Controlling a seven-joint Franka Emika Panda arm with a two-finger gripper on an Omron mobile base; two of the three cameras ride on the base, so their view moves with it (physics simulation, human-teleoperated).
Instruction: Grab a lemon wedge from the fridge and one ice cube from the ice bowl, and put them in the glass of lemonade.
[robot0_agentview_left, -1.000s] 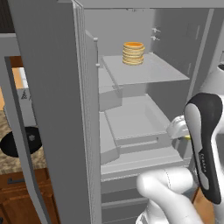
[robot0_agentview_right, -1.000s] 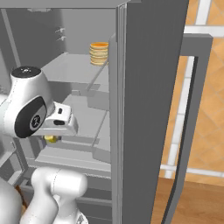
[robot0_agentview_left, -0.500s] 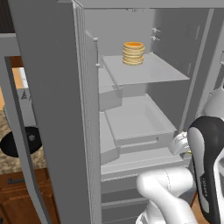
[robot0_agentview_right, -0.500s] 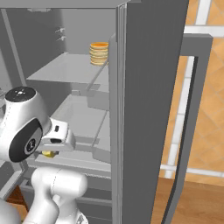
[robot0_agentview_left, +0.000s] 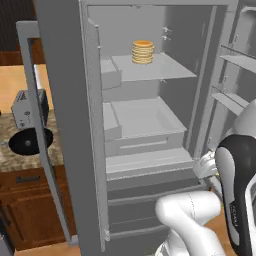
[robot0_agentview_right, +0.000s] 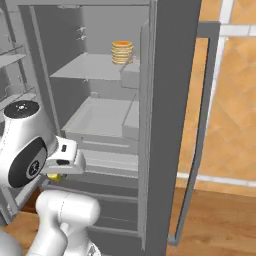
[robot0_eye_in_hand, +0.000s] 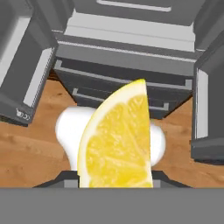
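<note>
Claw (robot0_eye_in_hand: 114, 177) has the lemon wedge (robot0_eye_in_hand: 117, 142) clamped between its jaws, part-closed on it; the wedge sits dead centre in the hand view, cut face toward the camera, rind edge on the left. Finger tips are hidden behind the fruit

Right base view: a sliver of yellow (robot0_agentview_right: 54, 176) shows under the white hand, low and just in front of the fridge (robot0_agentview_right: 165, 75), level with the shelf above the bottom drawers. Left base view: hand is at lower right, beside the open right door

Fridge: both doors are swung wide open. A stack of pancakes (robot0_agentview_left: 142, 51) sits on the upper shelf, toward the back. Middle shelf and the tray below look bare

Hand view looks down at the lower fridge front, the bottom drawers and the wooden floor (robot0_eye_in_hand: 30, 144), with the door edges on either side

Ice bowl (robot0_agentview_left: 30, 141) is on the counter (robot0_agentview_left: 10, 150) left of the fridge, partly behind the left door handle; toaster (robot0_agentview_left: 27, 107) is just behind it. Can't make out the bowl's contents
</note>
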